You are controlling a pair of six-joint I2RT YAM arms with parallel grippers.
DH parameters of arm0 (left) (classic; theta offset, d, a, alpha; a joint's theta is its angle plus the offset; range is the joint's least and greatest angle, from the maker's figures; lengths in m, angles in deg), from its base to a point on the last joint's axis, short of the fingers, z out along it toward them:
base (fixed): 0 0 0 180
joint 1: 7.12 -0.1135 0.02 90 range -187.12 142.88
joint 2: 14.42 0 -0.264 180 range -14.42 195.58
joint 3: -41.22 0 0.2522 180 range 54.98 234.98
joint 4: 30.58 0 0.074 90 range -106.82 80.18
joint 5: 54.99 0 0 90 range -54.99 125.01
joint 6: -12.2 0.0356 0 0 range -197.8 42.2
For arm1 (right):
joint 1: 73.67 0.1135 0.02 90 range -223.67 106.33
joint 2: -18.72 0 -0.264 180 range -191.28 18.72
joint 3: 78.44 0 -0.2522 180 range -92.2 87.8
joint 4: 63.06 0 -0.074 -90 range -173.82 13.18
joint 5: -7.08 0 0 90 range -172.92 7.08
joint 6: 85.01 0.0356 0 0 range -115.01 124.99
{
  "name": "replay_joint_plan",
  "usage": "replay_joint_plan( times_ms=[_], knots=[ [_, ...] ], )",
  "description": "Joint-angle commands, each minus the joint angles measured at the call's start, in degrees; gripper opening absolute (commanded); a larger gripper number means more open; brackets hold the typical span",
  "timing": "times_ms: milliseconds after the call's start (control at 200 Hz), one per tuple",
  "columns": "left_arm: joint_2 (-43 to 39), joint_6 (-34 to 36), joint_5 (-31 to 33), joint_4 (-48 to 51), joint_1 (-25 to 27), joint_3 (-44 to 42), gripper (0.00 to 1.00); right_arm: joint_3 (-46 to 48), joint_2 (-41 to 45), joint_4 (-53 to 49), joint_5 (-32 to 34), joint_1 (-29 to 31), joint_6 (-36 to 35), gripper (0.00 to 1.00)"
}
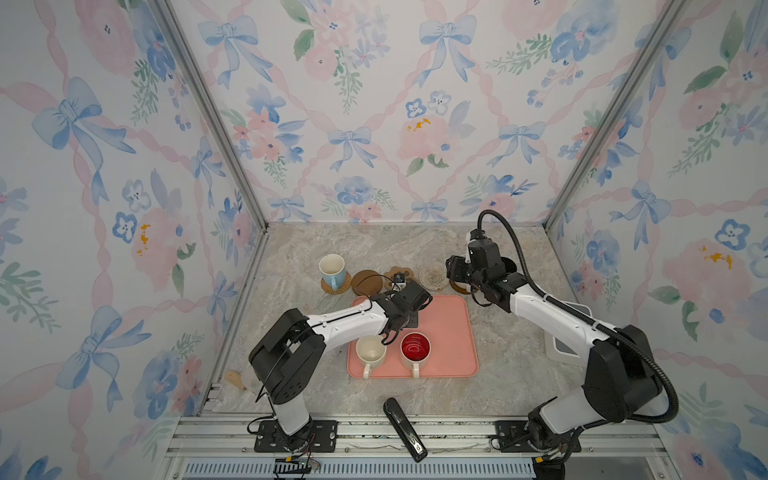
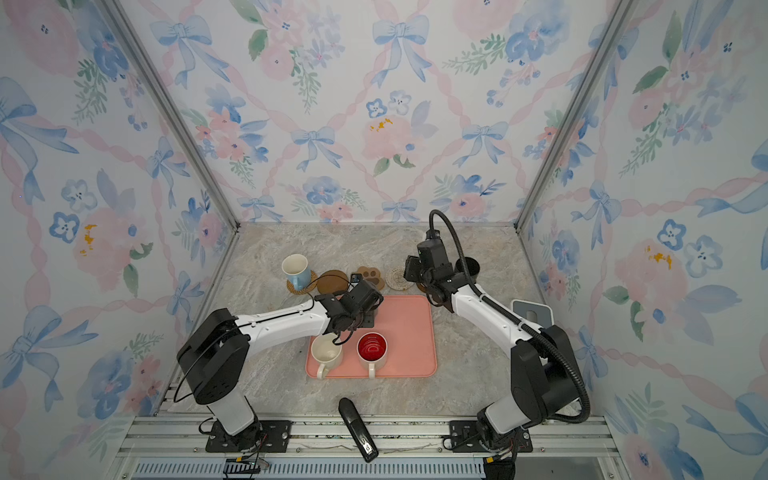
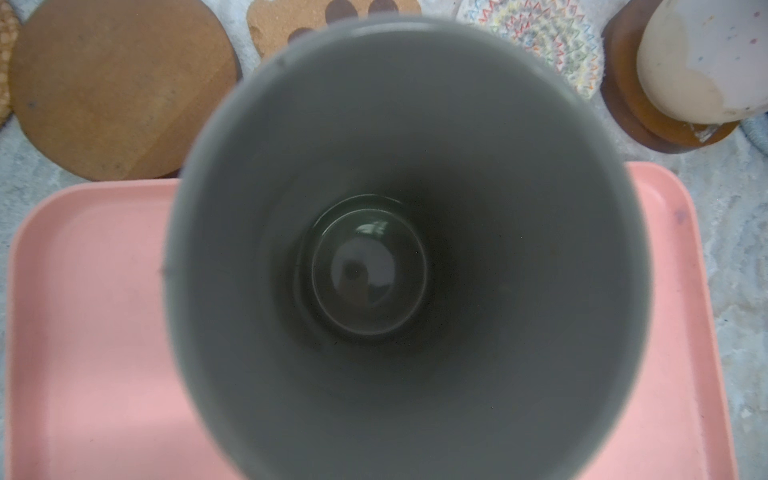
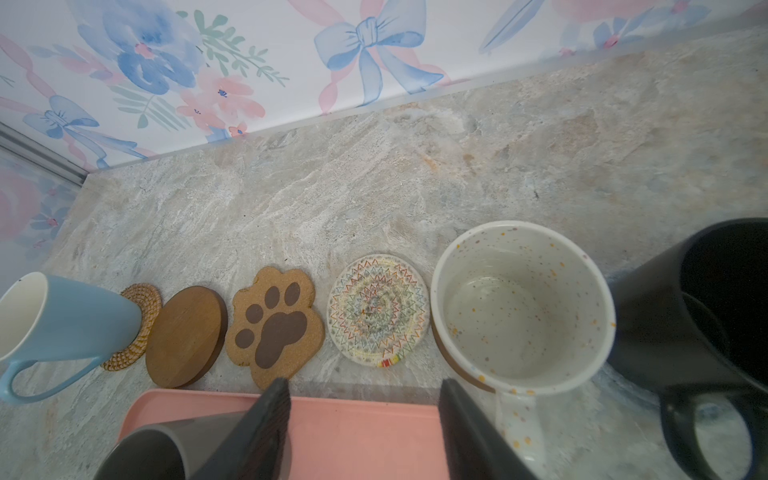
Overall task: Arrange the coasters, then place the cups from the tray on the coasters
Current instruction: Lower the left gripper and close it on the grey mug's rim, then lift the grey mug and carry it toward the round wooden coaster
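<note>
The pink tray (image 1: 453, 332) holds a cream cup (image 1: 370, 351) and a white cup with a red inside (image 1: 414, 347). My left gripper (image 1: 405, 316) hangs over the grey cup (image 3: 407, 249) at the tray's far left; its fingers are hidden. Behind the tray lie the coasters. A light blue cup (image 1: 332, 270) stands on the rattan round (image 1: 334, 286). The brown round (image 1: 367, 282), paw print (image 4: 276, 324) and cream crochet round (image 4: 378, 309) are bare. A speckled cup (image 4: 519, 307) and black cup (image 4: 706, 332) stand further right. My right gripper (image 4: 365, 382) is open above the tray's far edge.
A black stapler-like object (image 1: 405, 428) lies at the table's front edge. A grey-white box (image 1: 569, 349) sits at the right behind my right arm. A small wooden piece (image 1: 235, 380) lies at the front left. Flowered walls close in three sides.
</note>
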State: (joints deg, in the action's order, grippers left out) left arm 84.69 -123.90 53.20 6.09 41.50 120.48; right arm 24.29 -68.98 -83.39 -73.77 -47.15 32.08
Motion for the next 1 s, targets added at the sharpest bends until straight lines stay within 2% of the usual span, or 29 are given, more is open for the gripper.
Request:
replay_joint_plan(
  times_ms=[0, 255, 475, 995],
  knots=[
    [0.9, 0.7, 1.1, 1.2, -0.4, 1.1, 0.29, 0.6, 0.1, 1.1, -0.5, -0.7, 1.0, 0.60],
    [0.3, 0.5, 1.6, 1.2, -0.5, 0.3, 0.20, 0.9, 0.6, 0.9, -0.5, -1.0, 1.0, 0.60],
    [-0.1, 0.7, 2.2, 1.2, -0.5, 0.2, 0.00, 1.0, 0.7, 0.9, -0.8, -1.2, 1.1, 0.60],
    [-3.3, 2.3, 8.2, 1.3, 0.4, 1.0, 0.00, 0.9, 0.3, 0.9, -1.1, -1.3, 1.1, 0.59]
  ],
)
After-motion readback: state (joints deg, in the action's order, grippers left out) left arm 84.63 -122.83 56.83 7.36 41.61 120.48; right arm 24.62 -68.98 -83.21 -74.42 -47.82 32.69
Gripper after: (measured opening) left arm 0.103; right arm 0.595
